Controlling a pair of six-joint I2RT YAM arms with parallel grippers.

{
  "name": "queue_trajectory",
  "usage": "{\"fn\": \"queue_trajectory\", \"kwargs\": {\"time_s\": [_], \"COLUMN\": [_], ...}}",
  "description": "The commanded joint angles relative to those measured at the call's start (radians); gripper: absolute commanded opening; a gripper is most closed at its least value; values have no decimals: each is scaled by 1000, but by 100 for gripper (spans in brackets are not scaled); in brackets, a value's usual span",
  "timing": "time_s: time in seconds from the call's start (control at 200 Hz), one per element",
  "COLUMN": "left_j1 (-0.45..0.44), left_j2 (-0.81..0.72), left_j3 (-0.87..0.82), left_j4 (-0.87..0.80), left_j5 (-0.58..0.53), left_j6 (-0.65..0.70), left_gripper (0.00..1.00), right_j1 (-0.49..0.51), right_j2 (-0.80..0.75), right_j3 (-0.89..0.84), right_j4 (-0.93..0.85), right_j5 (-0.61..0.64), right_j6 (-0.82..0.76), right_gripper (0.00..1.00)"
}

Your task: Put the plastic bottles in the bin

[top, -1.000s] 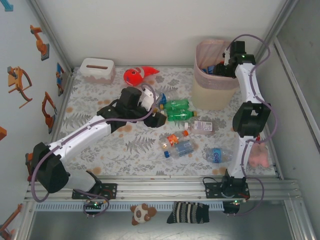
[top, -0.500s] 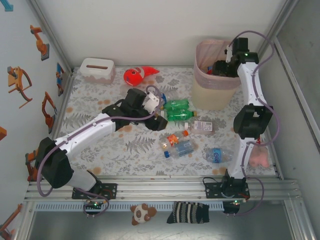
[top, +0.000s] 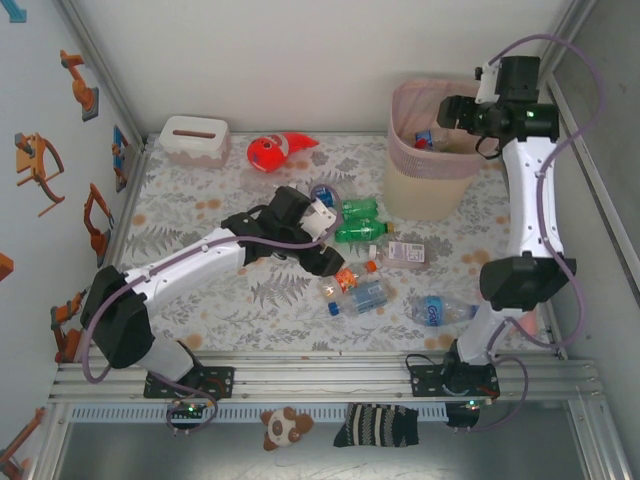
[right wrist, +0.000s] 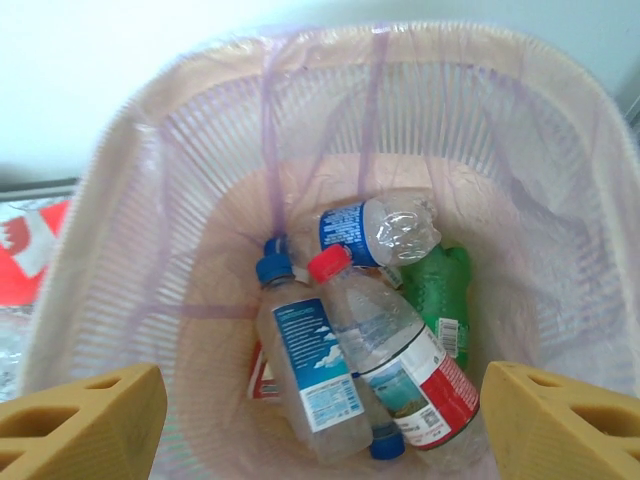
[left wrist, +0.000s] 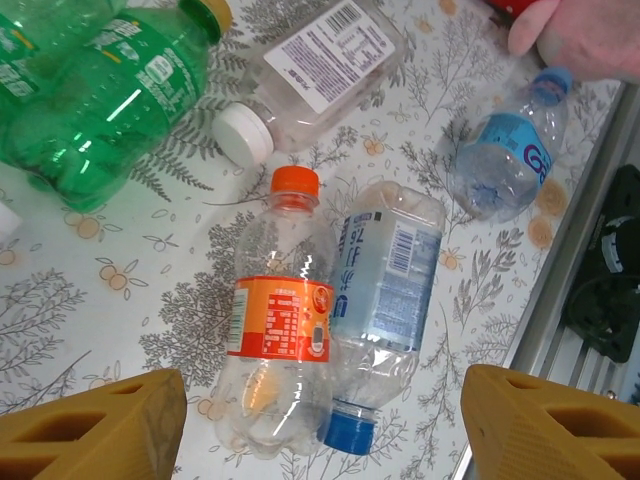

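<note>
The left gripper (left wrist: 320, 405) hangs spread and empty. Directly under its gap an orange-labelled bottle (left wrist: 280, 330) and a blue-capped bottle (left wrist: 385, 290) lie touching, side by side, with a green bottle (left wrist: 100, 90) beyond its left finger. The right gripper (right wrist: 320, 400), also spread and empty, hangs over the bin (right wrist: 130, 200), where a red-capped bottle (right wrist: 395, 345) lies among others beneath its gap.
</note>
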Motion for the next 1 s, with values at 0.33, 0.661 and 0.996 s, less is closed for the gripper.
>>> {"fn": "queue_trajectory", "kwargs": {"time_s": [0.33, 0.661, 0.996], "left_j1": [-128, -137, -118], "left_j2": [147, 271, 384], "left_j3": [78, 82, 105], "left_j4": [-173, -181, -158], "left_j5": [-182, -222, -229], "left_j6": [73, 114, 130], "left_gripper": [74, 76, 73], "right_j1": [-1, 0, 2], "right_j2": [-325, -399, -411], "right_j3": [-347, -464, -473], "right_j4": [89, 86, 79], "right_j5": [-63, -86, -90], "right_j6": [74, 80, 78], "right_gripper": [81, 80, 79]}}
